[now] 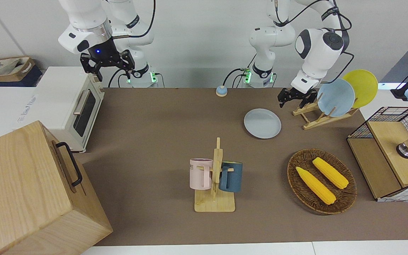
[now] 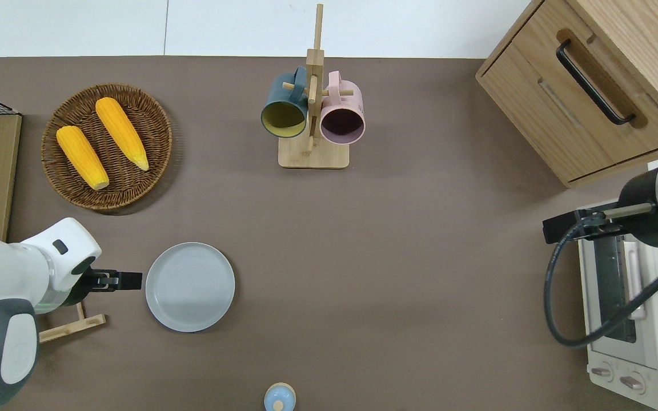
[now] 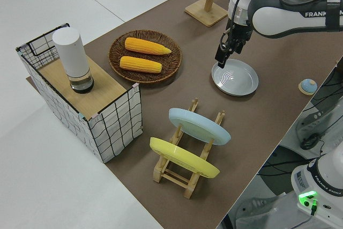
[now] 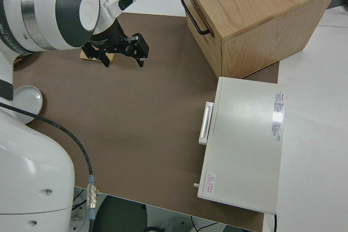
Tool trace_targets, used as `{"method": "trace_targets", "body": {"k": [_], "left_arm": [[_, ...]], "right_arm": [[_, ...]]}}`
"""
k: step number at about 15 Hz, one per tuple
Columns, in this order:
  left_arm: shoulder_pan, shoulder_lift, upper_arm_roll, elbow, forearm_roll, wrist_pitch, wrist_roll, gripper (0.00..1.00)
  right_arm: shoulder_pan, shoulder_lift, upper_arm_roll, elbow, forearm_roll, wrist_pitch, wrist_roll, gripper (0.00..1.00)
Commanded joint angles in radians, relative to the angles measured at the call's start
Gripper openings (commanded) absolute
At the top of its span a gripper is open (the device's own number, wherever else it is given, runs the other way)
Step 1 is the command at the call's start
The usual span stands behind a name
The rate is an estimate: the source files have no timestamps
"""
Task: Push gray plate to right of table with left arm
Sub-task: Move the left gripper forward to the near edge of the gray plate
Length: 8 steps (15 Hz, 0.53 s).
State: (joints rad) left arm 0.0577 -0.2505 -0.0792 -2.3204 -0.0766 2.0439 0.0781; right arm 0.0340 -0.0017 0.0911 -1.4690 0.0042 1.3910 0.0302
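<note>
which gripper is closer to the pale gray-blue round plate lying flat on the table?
Left. The left gripper sits just beside the pale gray-blue round plate, at its rim toward the left arm's end. The right gripper is parked.

A robotics lab: two bench-mounted arms at a table (image 1: 154, 117) of kitchen props.

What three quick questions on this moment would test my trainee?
1. True or false: the left gripper is beside the gray plate, at its rim toward the left arm's end of the table.
2. How many corn cobs lie in the basket?
3. Which mug on the rack hangs toward the right arm's end: A pink, B blue?

Key: 1 true; 2 two; 3 A.
</note>
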Motion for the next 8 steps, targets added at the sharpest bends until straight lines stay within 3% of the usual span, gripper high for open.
{"method": "trace_targets", "body": {"k": [1,8], "left_arm": [[-0.006,-0.072,0.004,-0.157,-0.017,0.131,-0.012,0.99],[-0.013,-0.058,0.004,-0.303,-0.017,0.335,-0.012,0.99]], "right_arm": [[-0.011,-0.008,0.006,0.001,0.008,-0.012,-0.003,0.983],[-0.011,-0.008,0.006,0.001,0.008,-0.012,-0.001,0.983]]}}
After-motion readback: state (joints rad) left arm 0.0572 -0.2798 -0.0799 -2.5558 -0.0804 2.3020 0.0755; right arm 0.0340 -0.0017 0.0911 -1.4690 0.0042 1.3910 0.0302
